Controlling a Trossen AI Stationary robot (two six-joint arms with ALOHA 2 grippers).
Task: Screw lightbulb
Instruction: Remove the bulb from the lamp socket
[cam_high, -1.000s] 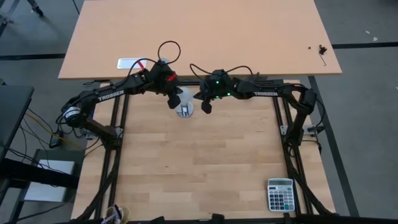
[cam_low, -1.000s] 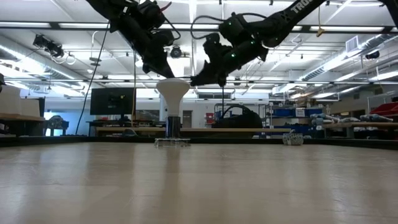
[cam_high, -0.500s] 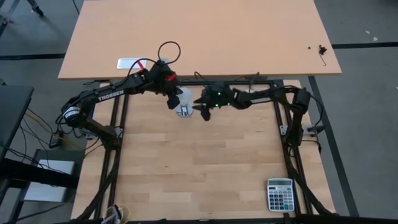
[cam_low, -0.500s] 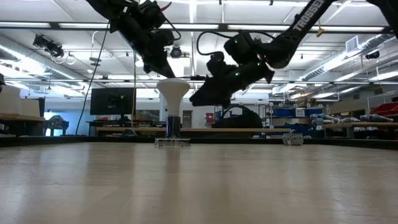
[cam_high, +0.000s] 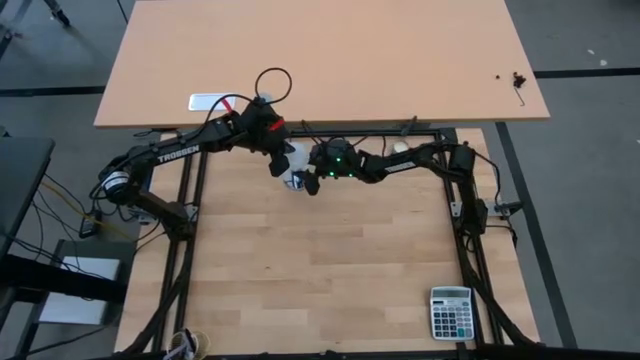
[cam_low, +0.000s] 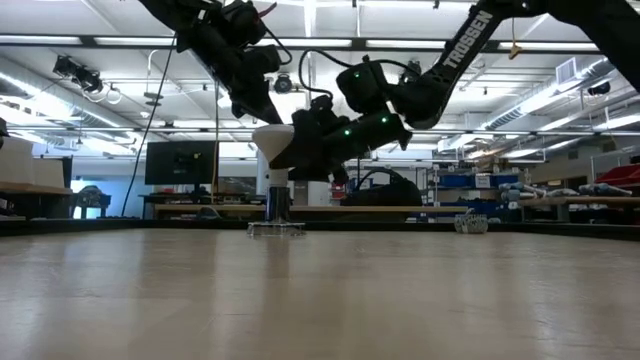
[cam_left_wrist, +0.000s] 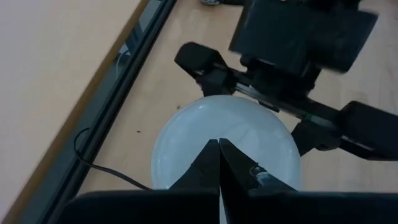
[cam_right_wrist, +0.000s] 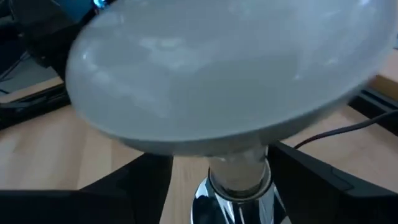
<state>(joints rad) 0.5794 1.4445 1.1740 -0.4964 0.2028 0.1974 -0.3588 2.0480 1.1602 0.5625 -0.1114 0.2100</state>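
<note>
Two pincers meet at the lightbulb (cam_low: 277, 143), upright in its socket on the worktop (cam_high: 330, 260): right pincer (cam_high: 303, 178) spread wide around its neck, left pincer (cam_left_wrist: 219, 163) closed above.

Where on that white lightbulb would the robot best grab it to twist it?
Probably the narrow neck under the lightbulb's wide head, coming in level from the side. The lightbulb stands upright in the shiny socket, and the right tool is already open around that neck, one finger on each side.
</note>
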